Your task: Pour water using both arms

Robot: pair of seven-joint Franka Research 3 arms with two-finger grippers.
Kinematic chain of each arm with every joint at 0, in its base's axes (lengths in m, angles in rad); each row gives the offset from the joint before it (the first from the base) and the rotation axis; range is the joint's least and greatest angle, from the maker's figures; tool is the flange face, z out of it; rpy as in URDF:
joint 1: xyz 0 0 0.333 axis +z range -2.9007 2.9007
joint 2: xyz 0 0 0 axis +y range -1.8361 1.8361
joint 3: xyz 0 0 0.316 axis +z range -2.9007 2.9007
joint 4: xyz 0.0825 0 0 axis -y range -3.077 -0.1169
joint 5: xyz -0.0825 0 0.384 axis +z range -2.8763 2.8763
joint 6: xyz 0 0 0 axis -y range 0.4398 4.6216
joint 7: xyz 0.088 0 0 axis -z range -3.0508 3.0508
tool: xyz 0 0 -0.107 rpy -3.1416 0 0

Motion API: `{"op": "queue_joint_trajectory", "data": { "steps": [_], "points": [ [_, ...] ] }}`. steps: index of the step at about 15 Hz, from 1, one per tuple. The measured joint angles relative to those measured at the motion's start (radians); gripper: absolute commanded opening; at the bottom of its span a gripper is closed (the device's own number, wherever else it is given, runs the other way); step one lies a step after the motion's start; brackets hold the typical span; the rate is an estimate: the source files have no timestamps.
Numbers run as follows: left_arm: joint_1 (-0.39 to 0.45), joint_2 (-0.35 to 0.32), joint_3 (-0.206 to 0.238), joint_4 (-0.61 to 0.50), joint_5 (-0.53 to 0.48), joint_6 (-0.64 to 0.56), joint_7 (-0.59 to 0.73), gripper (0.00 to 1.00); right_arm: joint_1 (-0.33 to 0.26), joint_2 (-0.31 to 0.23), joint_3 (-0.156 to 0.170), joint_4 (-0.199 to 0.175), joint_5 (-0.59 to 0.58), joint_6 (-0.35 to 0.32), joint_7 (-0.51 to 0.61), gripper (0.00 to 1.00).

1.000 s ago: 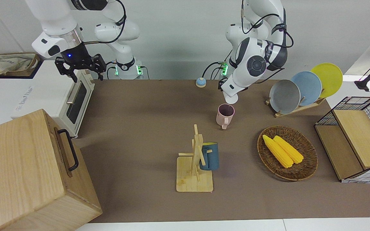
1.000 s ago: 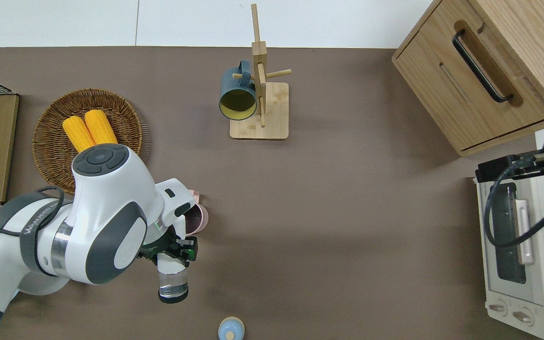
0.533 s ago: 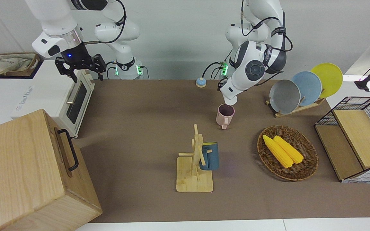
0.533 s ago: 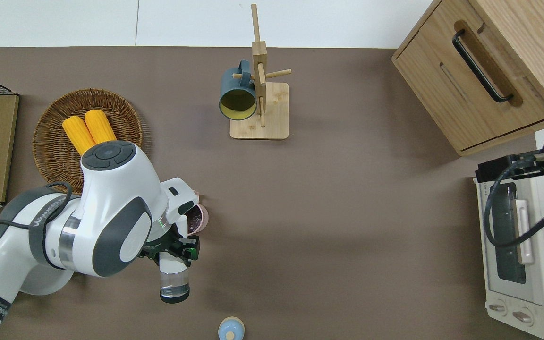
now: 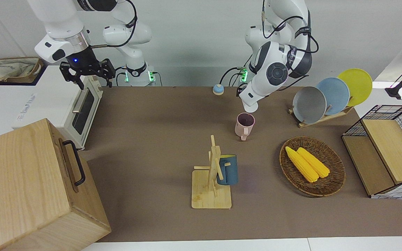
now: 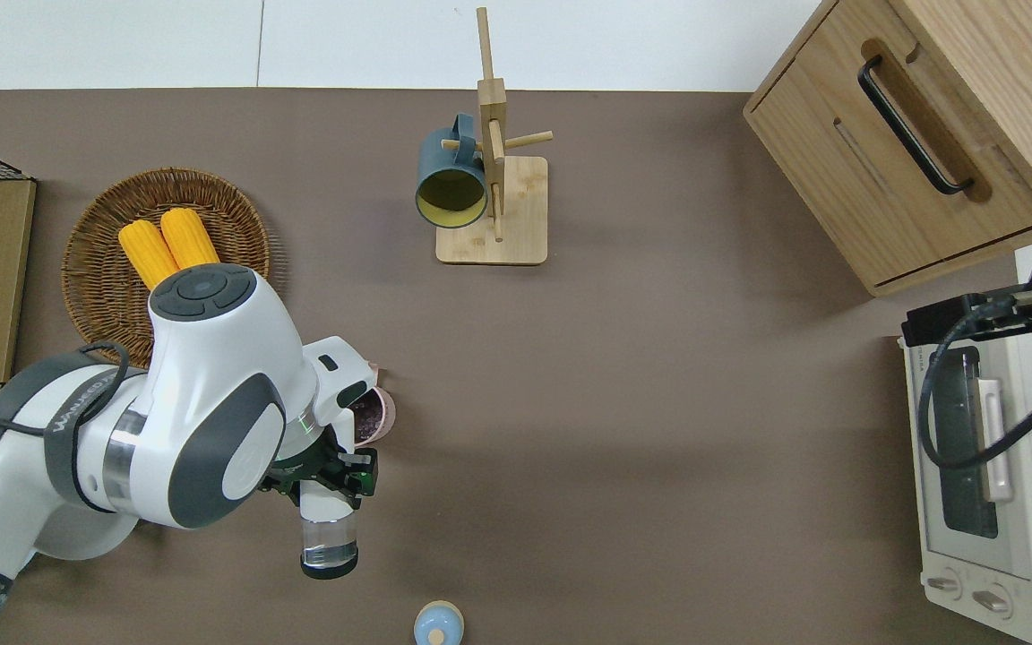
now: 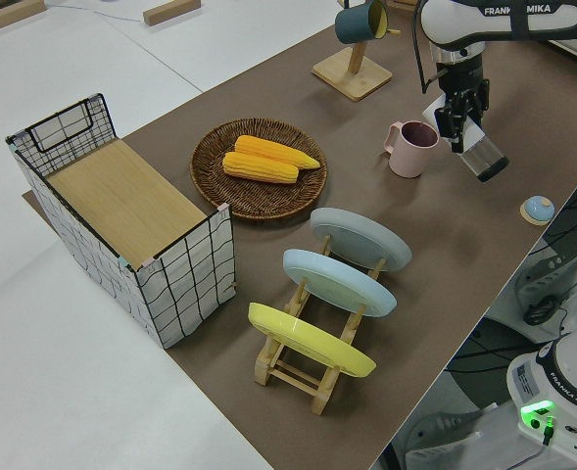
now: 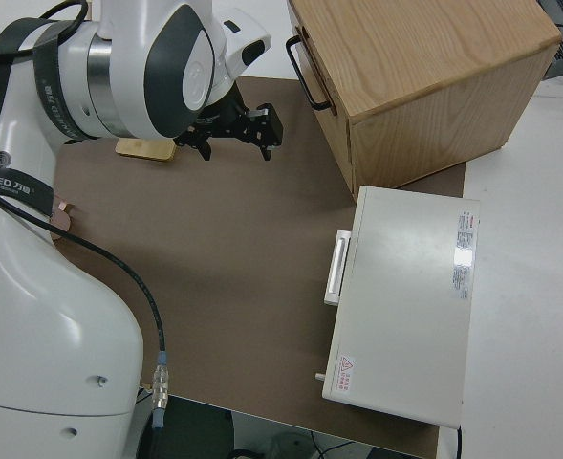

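Gripping a tilted white-and-clear container [image 6: 329, 537] beside pink mug [image 6: 371, 416]; right arm parked.

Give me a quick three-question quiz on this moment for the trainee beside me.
1. True or false: the left tool grips a white-and-clear container.
2. Which object lies in the round woven wicker basket? A: yellow corn cobs; B: plates; C: a mug.
3. Fill in: the dark blue mug hangs on the wooden ___.

Key
1. True; the container is tipped beside the pink ceramic mug.
2. A.
3. Mug stand, farther from the robots than the pink mug.
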Motion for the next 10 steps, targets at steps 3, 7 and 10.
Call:
{"op": "queue_joint_trajectory", "data": {
  "steps": [3,7,10],
  "points": [
    [0.000,-0.003,0.000,0.002,0.000,-0.002,-0.001,0.00,0.000,0.000,0.000,0.000,0.000,0.000,0.000,0.994],
    [0.000,-0.011,0.000,0.002,0.000,-0.003,-0.003,0.00,0.000,0.000,0.000,0.000,0.000,0.000,0.000,0.994],
    [0.000,-0.019,0.000,0.001,0.000,-0.003,-0.004,0.00,0.000,0.000,0.000,0.000,0.000,0.000,0.000,0.994]
  ]
}}
